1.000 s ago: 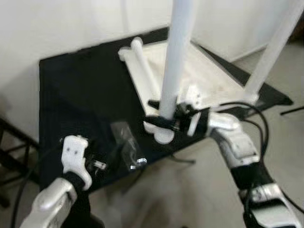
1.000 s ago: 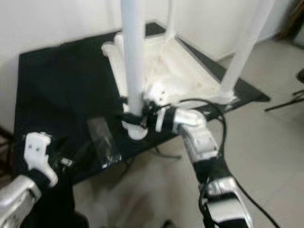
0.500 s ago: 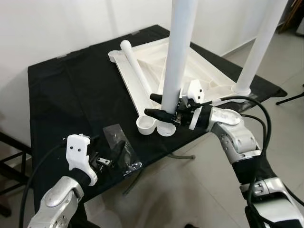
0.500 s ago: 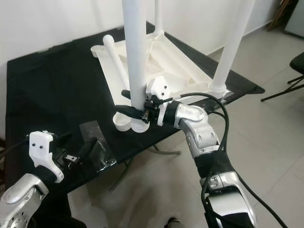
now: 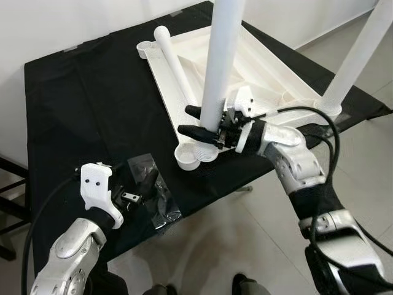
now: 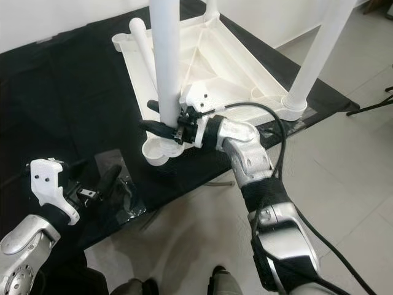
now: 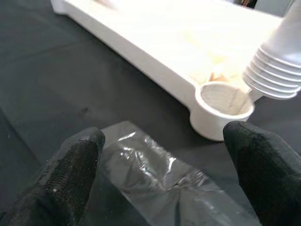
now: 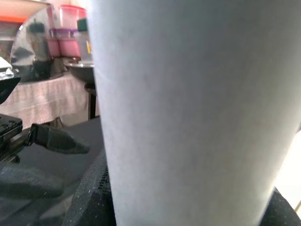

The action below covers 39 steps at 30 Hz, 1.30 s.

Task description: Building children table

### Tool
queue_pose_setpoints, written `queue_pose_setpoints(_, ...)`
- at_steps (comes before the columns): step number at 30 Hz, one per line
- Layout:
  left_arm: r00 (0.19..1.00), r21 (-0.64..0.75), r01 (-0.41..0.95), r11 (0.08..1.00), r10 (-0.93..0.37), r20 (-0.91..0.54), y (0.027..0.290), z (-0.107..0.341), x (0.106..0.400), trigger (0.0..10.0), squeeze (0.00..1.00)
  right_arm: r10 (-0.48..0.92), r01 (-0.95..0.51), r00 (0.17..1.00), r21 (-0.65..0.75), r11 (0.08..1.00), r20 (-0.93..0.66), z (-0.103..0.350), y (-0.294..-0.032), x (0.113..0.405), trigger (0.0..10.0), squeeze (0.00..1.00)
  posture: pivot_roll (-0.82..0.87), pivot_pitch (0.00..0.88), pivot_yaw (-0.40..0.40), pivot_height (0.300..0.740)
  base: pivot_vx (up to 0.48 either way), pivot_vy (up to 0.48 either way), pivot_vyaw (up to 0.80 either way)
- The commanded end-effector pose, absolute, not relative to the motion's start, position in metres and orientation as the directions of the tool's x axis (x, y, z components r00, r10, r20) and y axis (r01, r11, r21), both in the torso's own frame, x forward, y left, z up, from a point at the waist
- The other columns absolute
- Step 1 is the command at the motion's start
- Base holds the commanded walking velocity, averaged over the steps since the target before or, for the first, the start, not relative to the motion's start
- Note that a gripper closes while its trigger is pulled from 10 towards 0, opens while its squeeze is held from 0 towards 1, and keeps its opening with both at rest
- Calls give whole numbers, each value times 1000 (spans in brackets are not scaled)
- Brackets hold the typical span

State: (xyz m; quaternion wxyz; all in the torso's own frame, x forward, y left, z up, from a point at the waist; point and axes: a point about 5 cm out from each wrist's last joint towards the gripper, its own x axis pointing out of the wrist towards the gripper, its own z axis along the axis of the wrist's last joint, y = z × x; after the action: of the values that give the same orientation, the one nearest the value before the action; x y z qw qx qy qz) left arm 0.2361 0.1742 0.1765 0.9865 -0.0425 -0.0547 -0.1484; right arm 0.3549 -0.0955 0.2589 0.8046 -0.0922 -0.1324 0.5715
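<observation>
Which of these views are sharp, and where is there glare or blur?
Both eye views are sharp; left wrist view: the white plastic tabletop is overexposed, the clear plastic bag glints; right wrist view: the white table leg is very close and soft.

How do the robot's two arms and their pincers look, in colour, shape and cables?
Both arms are silver metal with rounded joint segments and black bands. Black cables loop along them. The left pincer and the right pincer each have two long black fingers with a textured surface. A white plastic housing with two small holes sits behind the left one.
</observation>
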Motion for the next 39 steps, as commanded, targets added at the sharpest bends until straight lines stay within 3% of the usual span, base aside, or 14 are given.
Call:
queue_pose_setpoints(1, 949, -54, 299, 953, -291, 124, 178, 178, 233, 10000, 0, 962, -913, 252, -304, 272, 106, 262, -91, 356, 10000, 0, 15, 223, 68, 740, 0, 0, 0)
queue_pose_setpoints(14, 952, -49, 299, 953, -294, 90, 181, 182, 204, 10000, 0, 996, -937, 83, -339, 82, 13, 296, -82, 370, 10000, 0, 70, 329, 12, 740, 0, 0, 0)
queue_pose_setpoints(31, 961, -112, 270, 956, -261, 90, 169, 191, 172, 10000, 0, 1000, -941, -22, -339, -17, 11, 308, -82, 370, 10000, 0, 80, 441, -19, 740, 0, 0, 0)
queue_pose_setpoints(32, 963, -119, 266, 956, -258, 80, 165, 195, 159, 10000, 0, 993, -934, -112, -339, -114, -26, 312, -81, 365, 10000, 0, 87, 476, -31, 740, 0, 0, 0)
queue_pose_setpoints(33, 963, -119, 266, 956, -258, 80, 165, 195, 159, 10000, 0, 993, -934, -112, -339, -114, -26, 312, -81, 365, 10000, 0, 87, 476, -31, 740, 0, 0, 0)
queue_pose_setpoints(36, 963, -135, 266, 955, -258, 75, 160, 199, 149, 10000, 0, 972, -914, -222, -329, -235, -79, 312, -71, 357, 10000, 0, 83, 499, -42, 740, 0, 0, 0)
queue_pose_setpoints(39, 963, -144, 267, 953, -259, 74, 158, 201, 146, 10000, 0, 965, -907, -247, -328, -263, -91, 313, -67, 354, 10000, 0, 83, 509, -47, 740, 0, 0, 0)
